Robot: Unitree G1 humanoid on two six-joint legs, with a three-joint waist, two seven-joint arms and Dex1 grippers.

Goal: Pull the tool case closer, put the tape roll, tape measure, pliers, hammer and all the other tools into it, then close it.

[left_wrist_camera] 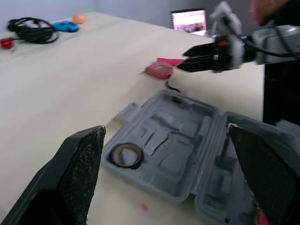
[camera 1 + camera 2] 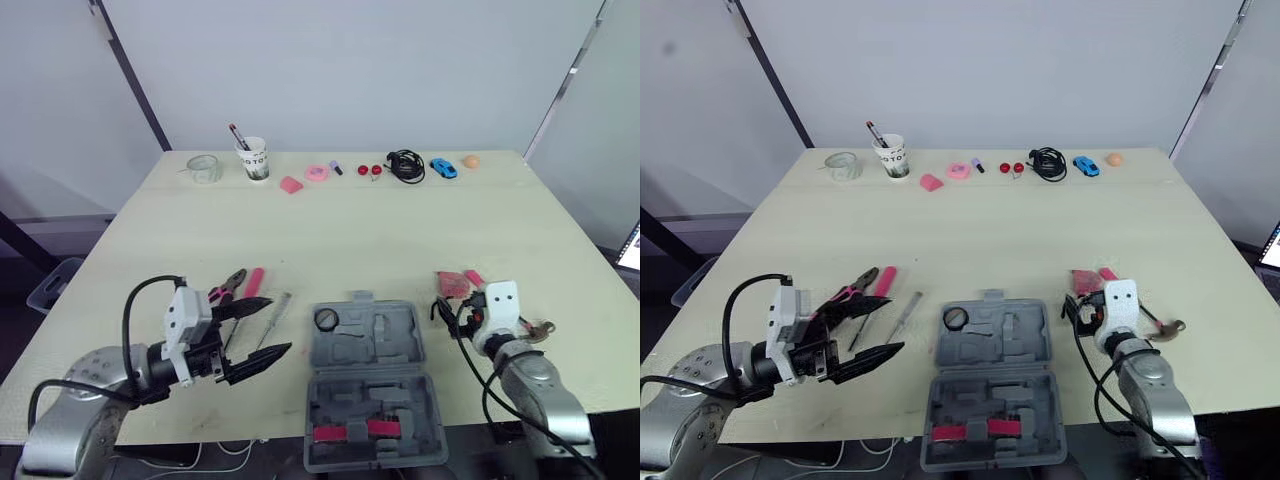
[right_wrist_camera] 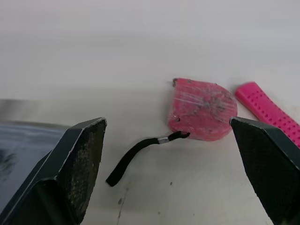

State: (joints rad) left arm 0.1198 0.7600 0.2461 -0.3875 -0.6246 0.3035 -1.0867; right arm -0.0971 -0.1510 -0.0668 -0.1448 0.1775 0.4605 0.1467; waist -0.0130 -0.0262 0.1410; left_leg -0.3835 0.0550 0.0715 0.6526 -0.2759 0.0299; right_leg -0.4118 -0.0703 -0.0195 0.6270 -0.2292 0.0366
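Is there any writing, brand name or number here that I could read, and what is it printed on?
On the paper cup: dark lettering on its side, partly readable as "OTO".
On the laptop screen: something is displayed, too blurred to read.
On the tool case and the tape measure: no lettering that I can see.
So no other text can be quoted.

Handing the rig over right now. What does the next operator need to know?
Left gripper: fingers open, empty, by the pliers, left of the tool case.
Right gripper: fingers open, empty, facing the tape measure.
Done: case lies open at the table's near edge, with the tape roll in it.
Left: tape measure, pliers, two screwdrivers, hammer, then close.
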